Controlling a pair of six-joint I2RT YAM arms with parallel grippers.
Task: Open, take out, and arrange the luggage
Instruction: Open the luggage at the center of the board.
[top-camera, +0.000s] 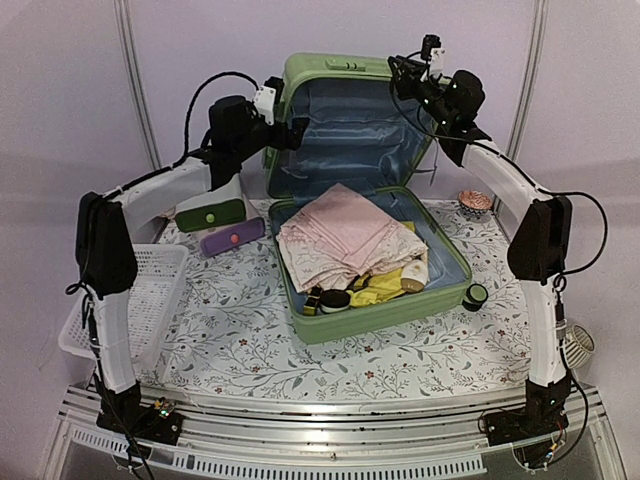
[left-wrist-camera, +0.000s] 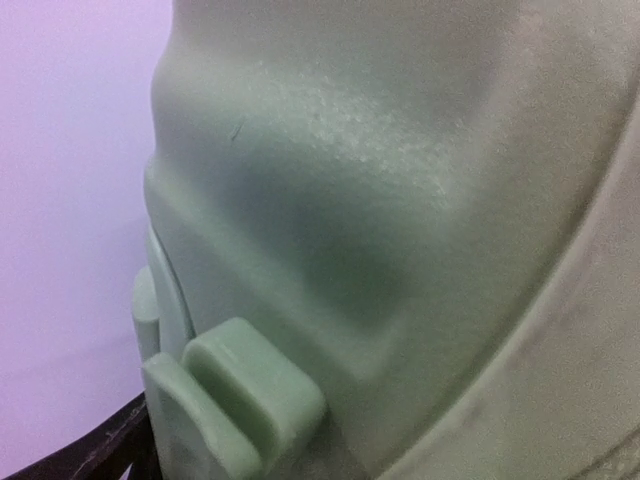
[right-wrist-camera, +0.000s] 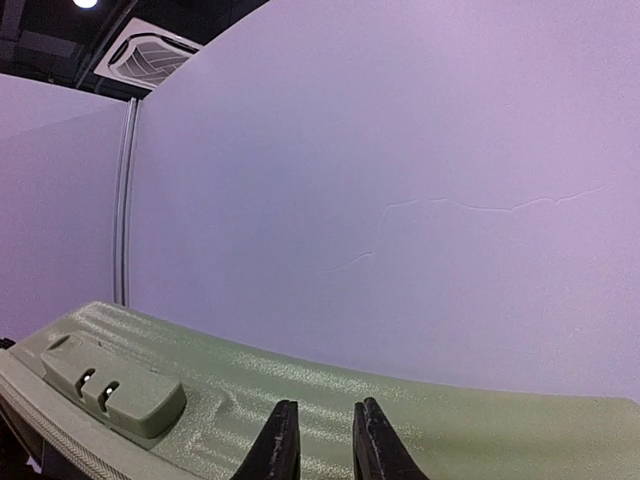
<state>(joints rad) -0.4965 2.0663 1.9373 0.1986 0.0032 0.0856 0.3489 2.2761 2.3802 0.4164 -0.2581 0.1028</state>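
The light-green luggage (top-camera: 380, 316) lies open mid-table with its lid (top-camera: 340, 68) standing upright and the grey-blue lining facing me. Inside lie a pink folded cloth (top-camera: 345, 235), yellow items (top-camera: 385, 286) and a black round case (top-camera: 335, 298). My left gripper (top-camera: 292, 130) is at the lid's left edge; the left wrist view shows the ribbed shell (left-wrist-camera: 350, 200), a moulded foot (left-wrist-camera: 250, 390) and part of a black finger at the lower left. My right gripper (top-camera: 400, 70) hovers at the lid's top right. Its black fingertips (right-wrist-camera: 325, 425) stand slightly apart over the shell (right-wrist-camera: 470, 430), holding nothing.
A white perforated basket (top-camera: 140, 290) sits at the left table edge. A white-and-green drawer box (top-camera: 210, 205) and a purple case (top-camera: 232, 238) lie left of the luggage. A small green jar (top-camera: 475, 295) and a pink object (top-camera: 475, 200) are on the right.
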